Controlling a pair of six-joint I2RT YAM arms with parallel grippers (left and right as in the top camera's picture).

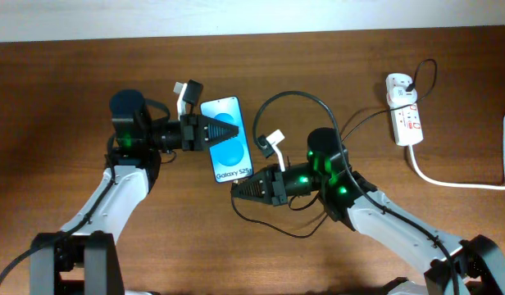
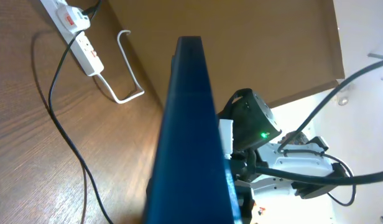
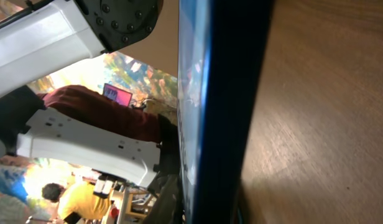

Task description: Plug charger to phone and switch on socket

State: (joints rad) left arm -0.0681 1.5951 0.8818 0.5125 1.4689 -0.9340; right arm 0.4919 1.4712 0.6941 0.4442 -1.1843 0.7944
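Your left hand [image 1: 229, 132] is clenched on the phone [image 1: 231, 157], screen up. Your right hand [image 1: 238, 191] is clenched shut just off the lower phone edge; what it grips cannot be told. The charger cable [image 1: 302, 96] loops behind it. The socket [image 1: 404, 115] lies well beyond, near the far desk [image 1: 64, 98] edge. Open desk lies outward of your left hand.

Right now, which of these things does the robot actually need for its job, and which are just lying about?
Needed: phone; black charger cable; white power strip.
Just there: thick white cord trailing from the strip; wooden table.
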